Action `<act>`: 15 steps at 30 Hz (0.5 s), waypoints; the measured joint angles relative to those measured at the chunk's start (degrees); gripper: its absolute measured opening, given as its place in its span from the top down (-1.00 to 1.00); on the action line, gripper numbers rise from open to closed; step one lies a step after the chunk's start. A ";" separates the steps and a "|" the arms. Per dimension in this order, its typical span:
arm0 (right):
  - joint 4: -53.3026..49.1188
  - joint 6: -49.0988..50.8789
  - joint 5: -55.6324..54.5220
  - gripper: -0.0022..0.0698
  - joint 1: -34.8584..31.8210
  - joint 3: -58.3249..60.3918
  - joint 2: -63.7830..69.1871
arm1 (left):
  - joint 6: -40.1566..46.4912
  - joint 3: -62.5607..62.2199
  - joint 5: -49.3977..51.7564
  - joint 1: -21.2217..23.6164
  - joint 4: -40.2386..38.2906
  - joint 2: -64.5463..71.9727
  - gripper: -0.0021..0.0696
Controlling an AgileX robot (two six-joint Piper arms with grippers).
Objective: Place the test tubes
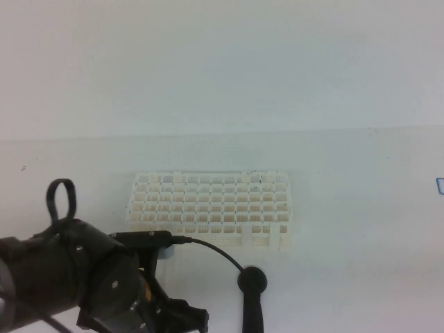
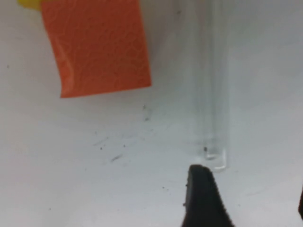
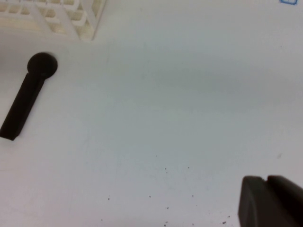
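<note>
A white test tube rack stands at the table's middle, and its corner shows in the right wrist view. A clear test tube lies flat on the table beside a piece of orange tape. My left gripper is open just short of the tube's end; one black finger sits almost against that end, the other only at the picture's edge. In the high view the left arm fills the near left corner. My right gripper is shut on nothing, low over bare table.
A black round-headed bar lies in front of the rack, also seen as a black bar in the right wrist view. A cable runs from the left arm toward it. A small blue mark sits at the far right edge.
</note>
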 joint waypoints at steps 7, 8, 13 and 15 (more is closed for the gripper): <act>0.47 0.00 0.00 0.83 0.00 0.00 0.00 | -0.48 -0.24 -1.44 2.38 0.00 4.97 -0.18; 0.47 0.00 0.00 0.83 0.00 0.00 0.00 | -0.48 -0.24 -1.31 3.17 -0.13 5.46 -0.17; 0.47 0.00 0.00 0.83 0.00 0.00 0.00 | 1.12 -0.24 -1.31 6.28 -1.88 6.23 -0.10; 0.47 0.00 0.00 0.83 0.00 0.00 0.00 | 2.92 -0.24 -1.31 6.28 -3.55 6.23 -0.10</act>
